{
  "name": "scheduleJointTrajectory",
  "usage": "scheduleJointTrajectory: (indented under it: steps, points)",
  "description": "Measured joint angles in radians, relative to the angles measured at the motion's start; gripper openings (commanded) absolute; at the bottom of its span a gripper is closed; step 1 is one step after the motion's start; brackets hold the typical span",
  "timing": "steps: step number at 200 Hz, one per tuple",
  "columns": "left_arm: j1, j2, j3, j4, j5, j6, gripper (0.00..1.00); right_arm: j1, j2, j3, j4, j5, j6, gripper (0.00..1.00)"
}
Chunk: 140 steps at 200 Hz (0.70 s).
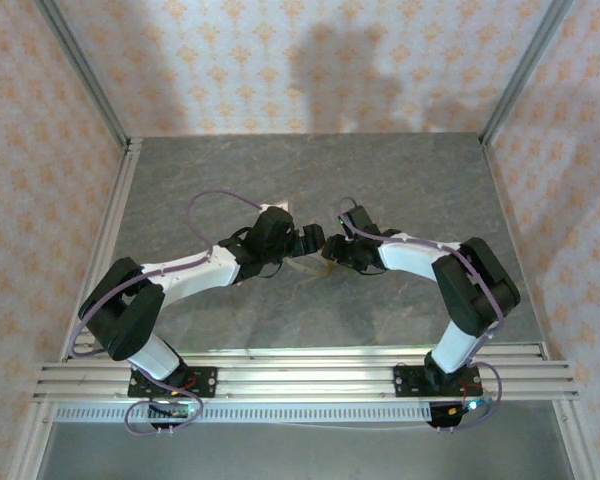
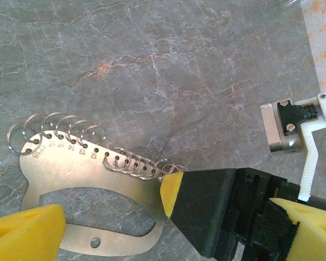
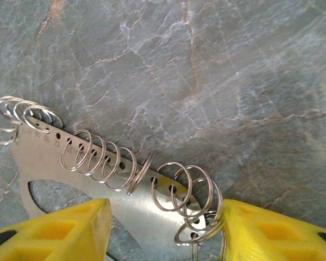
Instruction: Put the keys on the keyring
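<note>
The keyring (image 2: pixel 65 171) is a flat silvery plate with an oval cutout, lying on the grey stone-look table. Several split rings (image 3: pixel 103 157) hang through its row of numbered holes. It shows faintly as a pale shape (image 1: pixel 310 268) between the two arms. My left gripper (image 2: pixel 165 234) is open, with one yellow finger (image 2: pixel 22 234) over the plate's lower edge. My right gripper (image 3: pixel 165 234) straddles the plate's ring end with its jaws apart. Its right pad (image 3: pixel 271 231) touches the end rings (image 3: pixel 206 223). One of its pad tips (image 2: pixel 172 193) meets the plate's end. The keys are out of view.
My right wrist camera on its white bracket (image 2: pixel 290 128) shows off the plate's right end. Patterned walls and aluminium posts (image 1: pixel 110 200) close in the table (image 1: pixel 310 170) on three sides. A slotted rail (image 1: pixel 300 365) runs along the near edge.
</note>
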Motion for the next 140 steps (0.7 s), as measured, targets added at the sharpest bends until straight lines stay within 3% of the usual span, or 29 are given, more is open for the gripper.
scheduleJointTrajectory:
  steps: [95, 140]
  points:
    - [0.000, 0.000, 0.000, 0.000, 0.000, 0.000, 0.95, 0.069, -0.084, -0.107, 0.047, -0.069, 0.047, 0.53]
    - [0.000, 0.000, 0.000, 0.000, 0.000, 0.000, 0.95, 0.069, -0.165, -0.113, 0.012, -0.018, 0.031, 0.52]
